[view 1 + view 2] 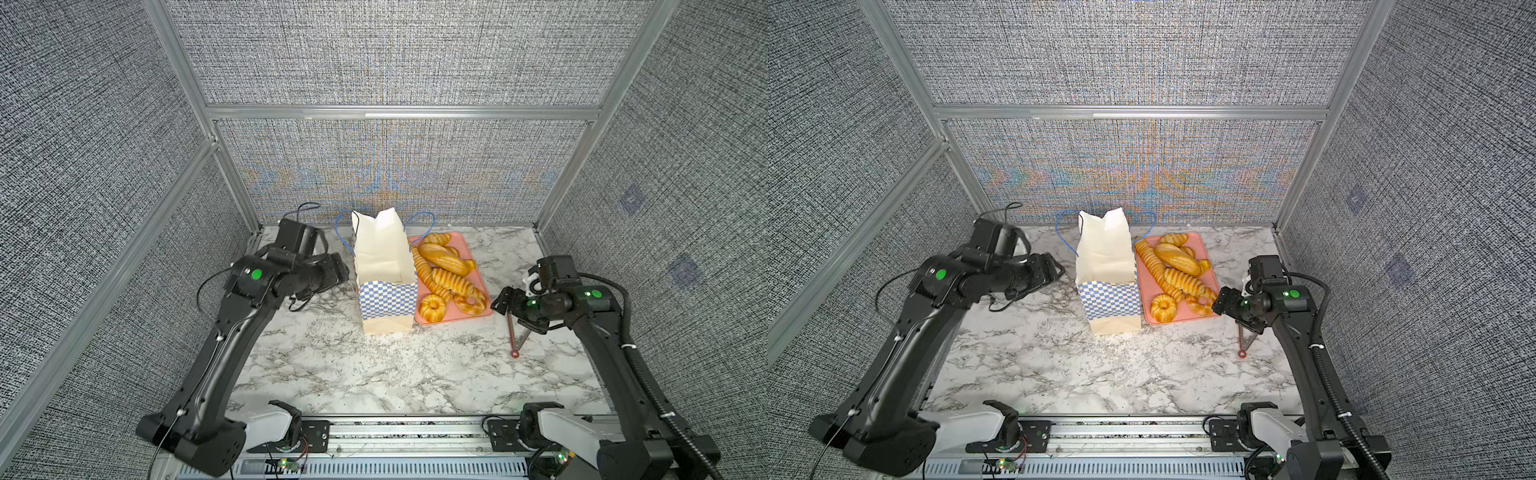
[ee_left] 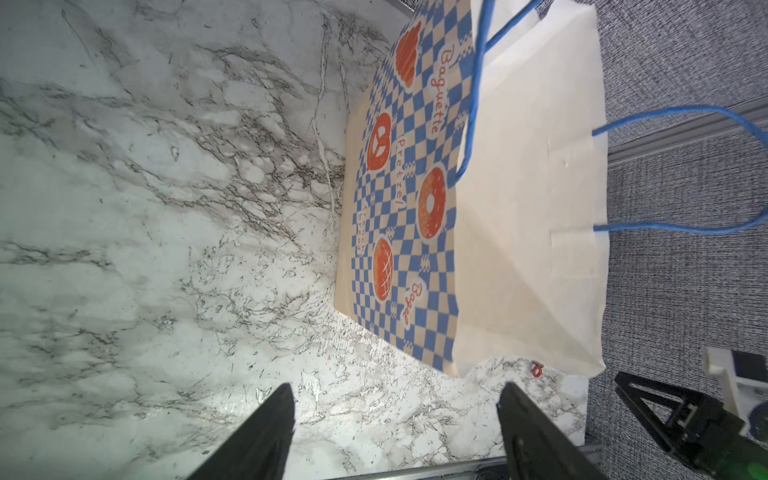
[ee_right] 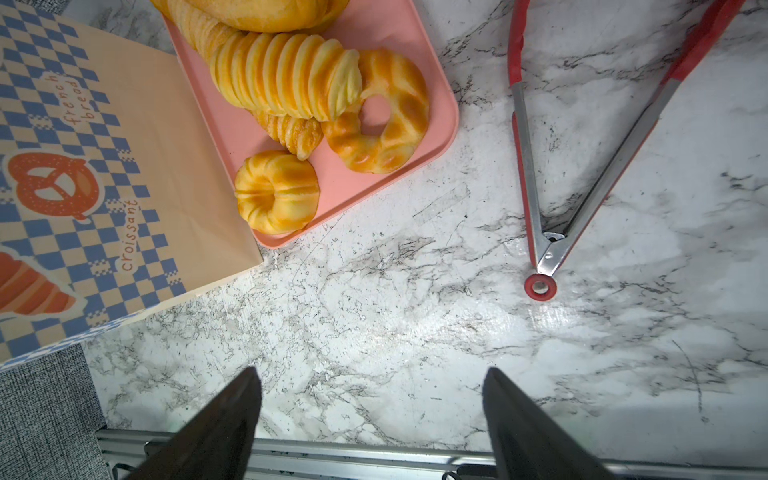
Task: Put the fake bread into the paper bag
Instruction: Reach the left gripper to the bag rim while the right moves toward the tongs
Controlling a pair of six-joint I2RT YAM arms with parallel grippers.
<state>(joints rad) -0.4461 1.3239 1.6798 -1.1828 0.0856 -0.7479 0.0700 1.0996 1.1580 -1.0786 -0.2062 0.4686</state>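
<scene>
- Your paper bag [image 1: 384,266] stands upright with its mouth open near the middle back of the marble table [image 1: 374,374]. Its blue-and-white checkered band faces the front, and its blue cord handles splay out to either side.
- All the fake bread [image 1: 446,270] you can see is piled on the pink tray [image 3: 340,187], on the bag's right in both top views. The long ridged baguette lies along the tray edge nearest the bag, and two ring buns sit at the tray's front end.
- The tray sits tight beside the bag. From these angles you can't tell whether they actually touch.
- Your left gripper [image 2: 399,428] hangs high to the bag's left and points at its side. Its jaws are spread wide with only bare marble between them.
- Your right gripper [image 3: 372,374] hovers just off the tray's front right corner. Its jaws are also wide apart and hold nothing.
- The red tongs [image 3: 547,251] lie flat on the marble to the right of the tray, arms splayed, with no gripper on them.
</scene>
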